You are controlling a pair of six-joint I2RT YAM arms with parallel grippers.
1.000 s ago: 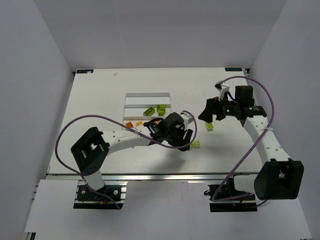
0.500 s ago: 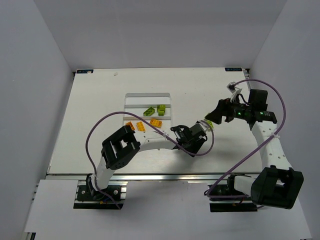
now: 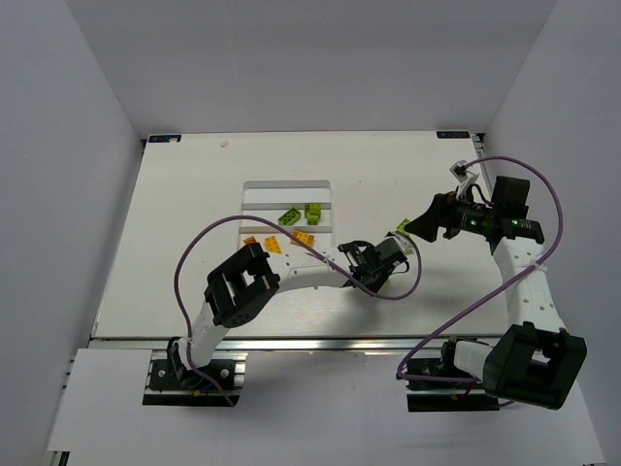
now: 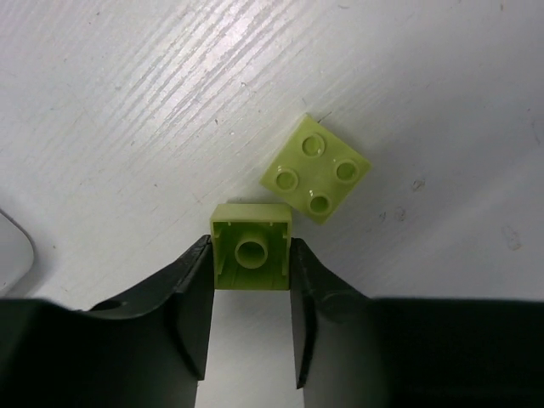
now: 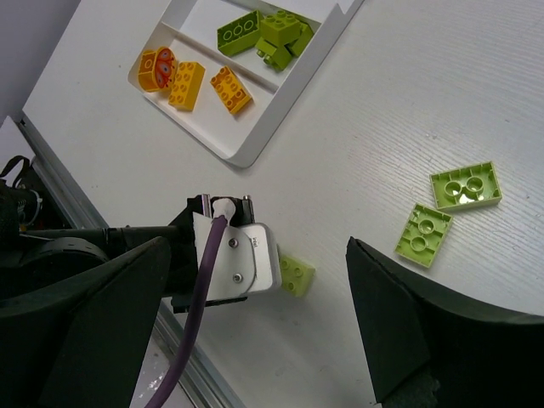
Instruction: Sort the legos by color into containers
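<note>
My left gripper (image 4: 251, 255) is shut on a lime green lego (image 4: 252, 225) whose hollow underside faces the camera. A second lime lego (image 4: 315, 168) lies studs up on the table just beyond it, and also shows in the right wrist view (image 5: 295, 274). In the top view the left gripper (image 3: 374, 264) is right of the white tray (image 3: 286, 186). My right gripper (image 3: 427, 221) is open and empty, above the table; in its own view (image 5: 259, 280) the left wrist sits between its fingers. Two flat lime legos (image 5: 465, 185) (image 5: 423, 234) lie upside down on the table.
The tray's near compartment (image 5: 246, 144) holds three orange legos (image 5: 231, 89). The middle compartment holds several green legos (image 5: 272, 34). The far compartment (image 3: 286, 194) has nothing in it. The left arm's purple cable (image 3: 204, 243) loops over the table's left half.
My left gripper has come down to the lime legos in the middle of the table. My right gripper has drawn back to the right and a little away.
</note>
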